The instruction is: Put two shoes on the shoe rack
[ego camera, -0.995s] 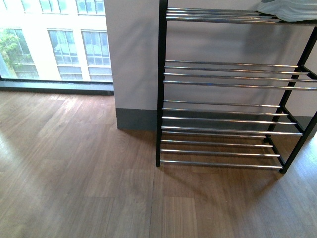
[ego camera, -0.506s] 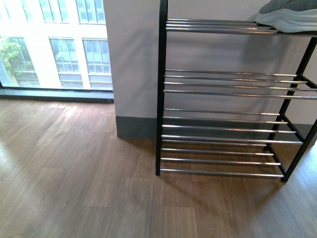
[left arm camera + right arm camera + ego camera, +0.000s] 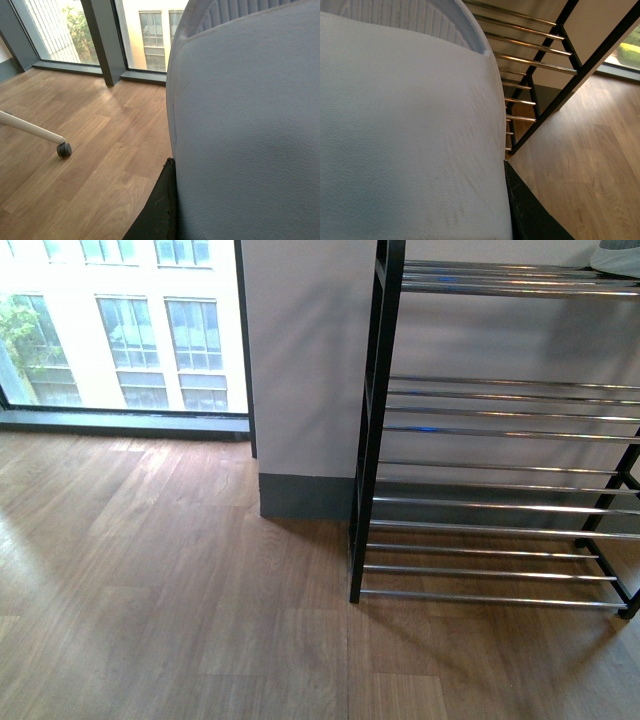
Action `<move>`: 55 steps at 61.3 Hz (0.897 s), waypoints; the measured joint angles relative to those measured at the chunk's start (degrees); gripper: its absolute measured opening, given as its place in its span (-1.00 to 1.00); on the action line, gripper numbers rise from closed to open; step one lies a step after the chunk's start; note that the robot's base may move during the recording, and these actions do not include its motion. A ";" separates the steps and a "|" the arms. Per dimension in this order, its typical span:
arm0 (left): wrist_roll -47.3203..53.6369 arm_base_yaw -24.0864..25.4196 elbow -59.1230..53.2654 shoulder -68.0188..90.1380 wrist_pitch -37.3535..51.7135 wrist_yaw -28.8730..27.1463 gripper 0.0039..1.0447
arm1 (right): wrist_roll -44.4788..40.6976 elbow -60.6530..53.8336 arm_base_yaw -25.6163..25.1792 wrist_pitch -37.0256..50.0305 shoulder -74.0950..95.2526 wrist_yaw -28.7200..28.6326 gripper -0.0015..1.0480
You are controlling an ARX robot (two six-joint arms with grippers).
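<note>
The shoe rack (image 3: 500, 430), a black frame with silver bars, stands at the right of the front view against the wall. A pale edge of one shoe (image 3: 618, 260) shows at the top tier's right end. In the left wrist view the white sole of a shoe (image 3: 245, 125) fills the right side. My left gripper (image 3: 235, 220) is shut on it, and only one black finger (image 3: 159, 210) shows. In the right wrist view the other shoe's white sole (image 3: 405, 125) hangs over the rack's bars (image 3: 535, 47). My right gripper (image 3: 445, 220) is shut on it, with one finger (image 3: 530, 215) visible.
A grey wall pillar (image 3: 300, 360) with a dark skirting (image 3: 305, 495) stands left of the rack. A floor-level window (image 3: 120, 330) lies beyond it. Wooden floor (image 3: 180, 590) spreads in front. A white leg on a castor (image 3: 63, 149) rests on the floor in the left wrist view.
In the front view the rack and pillar have slid to the right of the picture. The shoe at the top right has shrunk to a sliver in the corner.
</note>
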 joint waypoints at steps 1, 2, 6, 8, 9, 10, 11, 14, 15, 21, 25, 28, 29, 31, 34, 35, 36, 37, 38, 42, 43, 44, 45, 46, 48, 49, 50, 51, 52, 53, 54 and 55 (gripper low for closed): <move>0.02 0.00 0.00 0.00 0.00 0.00 -0.97 | 0.00 0.02 -0.02 0.00 0.00 0.09 -0.97; 0.00 0.00 0.00 0.00 0.00 -0.02 -0.97 | 0.00 0.02 -0.02 0.00 0.00 0.09 -0.97; 0.00 0.00 0.00 0.00 0.00 0.02 -0.97 | 0.00 0.00 -0.02 0.00 0.00 0.07 -0.97; 0.02 0.00 0.00 -0.02 0.00 0.07 -0.97 | 0.00 0.00 -0.02 0.00 -0.02 0.09 -0.97; 0.00 0.00 0.00 -0.02 0.00 0.09 -0.97 | -0.02 0.00 -0.04 0.00 -0.02 0.11 -0.97; 0.02 0.00 0.00 -0.04 0.00 0.13 -0.97 | 0.00 0.00 -0.04 0.00 -0.04 0.11 -0.97; 0.00 0.00 0.00 -0.07 0.00 0.13 -0.97 | 0.00 0.00 -0.04 0.00 -0.07 0.15 -0.97; 0.00 0.00 -0.02 -0.09 0.00 0.11 -0.97 | 0.00 0.00 -0.04 0.00 -0.07 0.15 -0.97; 0.02 0.00 0.00 -0.09 0.00 0.11 -0.97 | 0.00 0.00 -0.04 0.00 -0.07 0.15 -0.97; 0.00 0.00 0.00 -0.09 0.00 0.15 -0.97 | 0.00 0.00 -0.04 0.00 -0.07 0.13 -0.97; 0.00 0.00 0.00 -0.09 0.00 0.11 -0.97 | 0.00 0.00 -0.04 0.00 -0.07 0.11 -0.97; 0.02 0.00 -0.02 -0.09 0.00 0.13 -0.97 | 0.00 0.00 -0.04 0.00 -0.04 0.11 -0.97; 0.02 0.00 -0.02 -0.09 0.00 0.15 -0.97 | 0.00 0.00 -0.04 0.00 -0.04 0.09 -0.97; 0.02 0.00 -0.02 -0.09 0.00 0.17 -0.97 | 0.00 0.00 -0.04 0.00 -0.07 0.11 -0.97; 0.02 0.00 0.00 -0.09 0.00 0.15 -0.97 | 0.00 0.00 -0.07 0.00 -0.07 0.28 -0.97; 0.00 0.00 0.00 -0.07 0.00 0.17 -0.97 | 0.00 0.00 -0.07 0.00 -0.04 0.26 -0.97; 0.02 0.00 0.00 -0.04 0.00 0.17 -0.97 | 0.00 0.00 -0.07 0.00 0.00 0.26 -0.97; 0.02 0.00 0.00 0.04 0.00 0.17 -0.97 | 0.00 0.00 -0.07 0.00 0.02 0.26 -0.97; 0.02 0.00 0.00 0.04 0.00 0.17 -0.97 | 0.00 0.00 -0.07 0.00 0.02 0.24 -0.97; 0.02 0.00 0.00 0.02 0.00 0.17 -0.97 | 0.00 0.00 -0.04 0.00 0.00 0.11 -0.97; 0.00 0.00 0.00 0.02 0.00 0.15 -0.97 | 0.00 0.00 -0.04 0.00 0.00 0.09 -0.97; 0.00 0.00 0.00 0.02 0.00 0.13 -0.97 | 0.00 0.00 -0.04 0.00 0.00 0.11 -0.97; 0.02 0.00 0.00 0.02 0.00 0.13 -0.97 | 0.00 0.00 -0.04 0.00 0.00 0.11 -0.97; 0.02 0.00 -0.02 0.02 0.00 0.11 -0.97 | 0.00 0.00 -0.04 0.00 0.00 0.11 -0.97; 0.02 0.00 0.00 0.02 0.00 0.15 -0.97 | 0.00 0.00 -0.04 0.00 0.00 0.11 -0.97; 0.00 0.00 0.00 0.02 0.00 0.13 -0.97 | 0.00 0.00 -0.04 0.00 0.00 0.11 -0.97; 0.00 0.00 0.00 0.02 0.00 0.13 -0.97 | 0.00 0.00 -0.04 0.00 0.00 0.11 -0.97; 0.02 0.00 0.00 0.02 0.00 0.13 -0.97 | 0.00 0.00 -0.04 0.00 0.00 0.11 -0.97; 0.02 0.00 0.00 0.02 0.00 0.13 -0.97 | 0.00 0.00 -0.04 0.00 0.00 0.11 -0.97; 0.02 0.00 -0.02 0.02 0.00 0.15 -0.97 | 0.00 -0.02 -0.04 0.00 0.00 0.11 -0.97; 0.02 0.00 -0.02 0.02 0.00 0.17 -0.97 | 0.00 -0.02 -0.04 0.00 0.00 0.11 -0.97; 0.02 0.00 -0.02 0.02 0.00 0.17 -0.97 | 0.00 -0.02 -0.07 0.00 0.00 0.13 -0.97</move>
